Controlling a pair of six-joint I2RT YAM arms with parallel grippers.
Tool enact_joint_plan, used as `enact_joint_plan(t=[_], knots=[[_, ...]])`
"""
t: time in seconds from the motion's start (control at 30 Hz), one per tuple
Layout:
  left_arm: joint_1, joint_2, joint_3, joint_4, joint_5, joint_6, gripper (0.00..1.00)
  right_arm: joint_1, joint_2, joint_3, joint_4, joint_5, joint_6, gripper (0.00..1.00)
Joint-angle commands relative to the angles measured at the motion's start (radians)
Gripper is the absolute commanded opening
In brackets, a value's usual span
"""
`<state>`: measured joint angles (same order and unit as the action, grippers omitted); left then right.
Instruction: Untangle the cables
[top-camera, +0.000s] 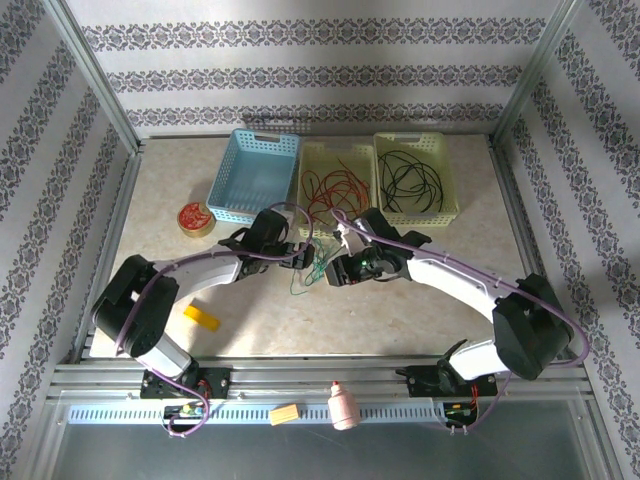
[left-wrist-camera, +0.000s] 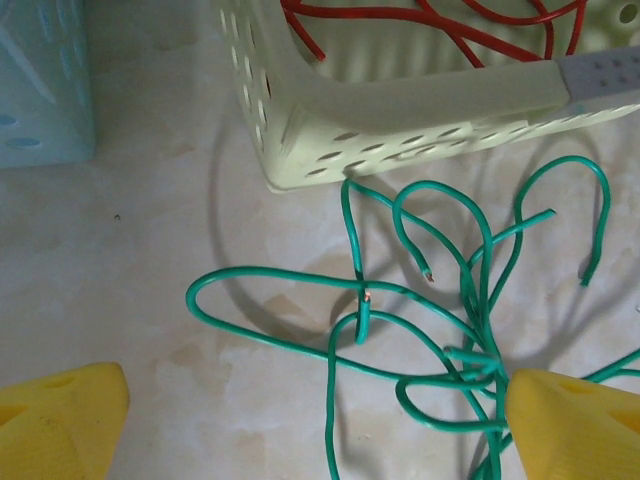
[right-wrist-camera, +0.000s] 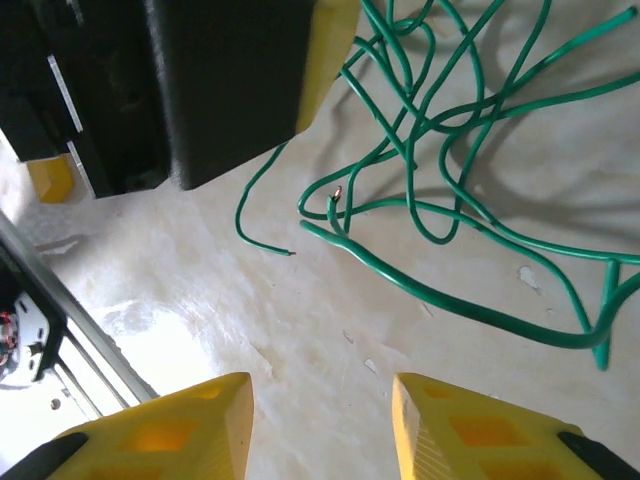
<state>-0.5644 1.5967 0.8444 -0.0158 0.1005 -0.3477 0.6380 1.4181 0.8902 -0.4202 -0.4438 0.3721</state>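
A tangle of green cables (top-camera: 308, 266) lies on the table between the two grippers. In the left wrist view the green cables (left-wrist-camera: 270, 270) loop across the table, and my left gripper (left-wrist-camera: 310, 400) stands wide open around them, its right fingertip (left-wrist-camera: 560, 420) above the bundle. My left gripper (top-camera: 300, 255) sits just left of the tangle from above. My right gripper (right-wrist-camera: 320, 400) is open over bare table, with the green cables (right-wrist-camera: 421, 288) ahead of its tips and nothing between them. Red cables (top-camera: 335, 186) lie in the middle basket, black cables (top-camera: 410, 180) in the right one.
A blue basket (top-camera: 255, 175) stands at the back left beside the two cream baskets (top-camera: 372, 150). The cream basket's corner (left-wrist-camera: 400, 110) is close ahead of the left gripper. A red tape roll (top-camera: 195, 217) and a yellow block (top-camera: 200, 317) lie on the left.
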Motion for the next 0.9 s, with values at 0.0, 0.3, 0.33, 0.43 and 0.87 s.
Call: enact_joint_plan(t=[0.0, 0.3, 0.33, 0.43, 0.87], knots=[[-0.023, 0.029, 0.048, -0.019, -0.012, 0.0, 0.97, -0.038, -0.003, -0.036, 0.075, -0.064, 0.036, 0.43], [-0.037, 0.141, 0.139, -0.065, 0.0, 0.03, 0.96, -0.127, 0.13, 0.037, 0.209, -0.141, 0.095, 0.46], [-0.037, 0.158, 0.153, -0.079, 0.02, 0.035, 0.96, -0.127, 0.139, 0.049, 0.214, -0.143, 0.102, 0.46], [-0.044, 0.188, 0.168, -0.103, 0.045, 0.045, 0.95, -0.131, 0.154, 0.068, 0.233, -0.135, 0.118, 0.46], [-0.048, 0.167, 0.124, -0.143, 0.082, 0.084, 0.92, -0.179, 0.165, 0.076, 0.341, -0.123, 0.207, 0.45]])
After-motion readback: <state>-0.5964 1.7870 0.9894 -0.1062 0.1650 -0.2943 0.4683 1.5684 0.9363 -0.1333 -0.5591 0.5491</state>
